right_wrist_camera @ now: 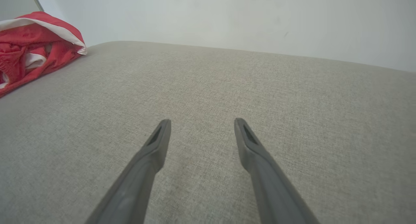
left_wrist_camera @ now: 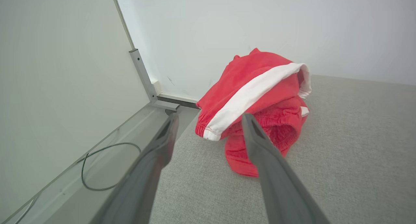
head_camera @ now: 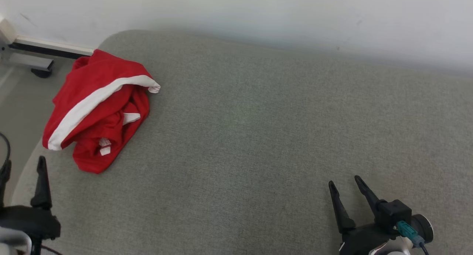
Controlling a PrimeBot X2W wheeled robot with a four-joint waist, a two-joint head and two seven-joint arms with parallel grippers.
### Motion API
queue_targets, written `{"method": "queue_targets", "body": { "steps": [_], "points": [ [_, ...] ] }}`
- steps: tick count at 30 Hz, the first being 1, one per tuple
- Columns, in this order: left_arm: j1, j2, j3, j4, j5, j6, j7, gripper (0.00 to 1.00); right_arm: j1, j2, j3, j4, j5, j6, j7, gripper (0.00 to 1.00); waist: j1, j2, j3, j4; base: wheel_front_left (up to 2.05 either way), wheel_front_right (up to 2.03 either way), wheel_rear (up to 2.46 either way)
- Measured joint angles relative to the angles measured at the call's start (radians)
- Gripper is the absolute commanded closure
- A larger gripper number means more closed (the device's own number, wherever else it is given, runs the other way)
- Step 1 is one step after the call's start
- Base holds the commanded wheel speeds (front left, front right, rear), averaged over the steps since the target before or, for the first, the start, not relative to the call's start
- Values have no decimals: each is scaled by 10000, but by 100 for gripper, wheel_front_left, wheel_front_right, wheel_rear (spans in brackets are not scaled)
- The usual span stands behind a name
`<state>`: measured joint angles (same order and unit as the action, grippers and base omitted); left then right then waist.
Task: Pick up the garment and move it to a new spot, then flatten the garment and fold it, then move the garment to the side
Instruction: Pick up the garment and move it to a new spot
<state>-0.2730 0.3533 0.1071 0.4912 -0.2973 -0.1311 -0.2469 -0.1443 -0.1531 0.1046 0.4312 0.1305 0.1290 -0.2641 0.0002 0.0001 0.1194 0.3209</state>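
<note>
Grey cushion [head_camera: 258,136] by a white wall, red garment [head_camera: 96,107] crumpled up at its far left corner. My left gripper [head_camera: 24,166] and right gripper [head_camera: 344,181] are both spread wide, holding nothing.

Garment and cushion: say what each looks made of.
Garment: soft matte red cloth with a white stripe, probably woven; it crumples and has a gathered elastic band. Cushion: grey matte upholstery fabric, its fine weave visible.
</note>
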Motion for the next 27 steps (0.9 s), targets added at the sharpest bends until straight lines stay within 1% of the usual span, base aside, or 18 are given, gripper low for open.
{"method": "queue_targets", "body": {
  "steps": [1, 3, 7, 8, 13, 16, 18, 22, 27],
  "points": [
    [-444, 295, -173, 240, -240, 0, 211, 0, -84, -121, 50, -12, 0, 0, 0, 0, 0, 0, 198, -112, 0, 0, 0],
    [-859, 537, -412, 470, -614, 0, 428, 0, -166, -215, 36, -13, 4, 0, 2, 0, 1, 0, 384, -232, 0, 0, 0],
    [-1409, 890, -951, 963, -997, -2, 832, 0, -221, -387, -52, -69, 6, 0, 2, 0, 1, 0, 727, -479, 0, 0, 0],
    [-1519, 970, -1012, 1152, -1168, -2, 961, 0, -234, -451, -67, -82, 8, 0, 0, 0, 1, 1, 807, -544, 0, 0, 0],
    [-2034, 1290, -1344, 1724, -1360, -4, 1135, 0, -347, -642, -207, -163, 12, 0, 0, 0, 1, 1, 1140, -861, 0, 0, 0],
    [-2300, 1394, -1409, 2117, -1329, 42, 1124, 0, -334, -692, -268, -176, 12, 0, 2, 0, 0, 1, 1283, -1021, 0, 0, 0],
    [-2470, 1392, -1415, 2433, -1325, 184, 1221, 0, -322, -708, -322, -186, 10, 0, 0, 0, -1, 0, 1353, -1104, 0, 0, 0],
    [-2779, 1331, -1455, 2878, -1337, 309, 1252, 0, -333, -759, -587, -215, 33, 0, 0, 0, 0, 1, 1480, -1202, 0, 0, 0],
    [-2937, 1333, -1517, 3283, -1264, 456, 972, 0, -373, -773, -585, -268, 33, 0, 0, 0, -1, 1, 1594, -1312, 0, 0, 0]
  ]
}}
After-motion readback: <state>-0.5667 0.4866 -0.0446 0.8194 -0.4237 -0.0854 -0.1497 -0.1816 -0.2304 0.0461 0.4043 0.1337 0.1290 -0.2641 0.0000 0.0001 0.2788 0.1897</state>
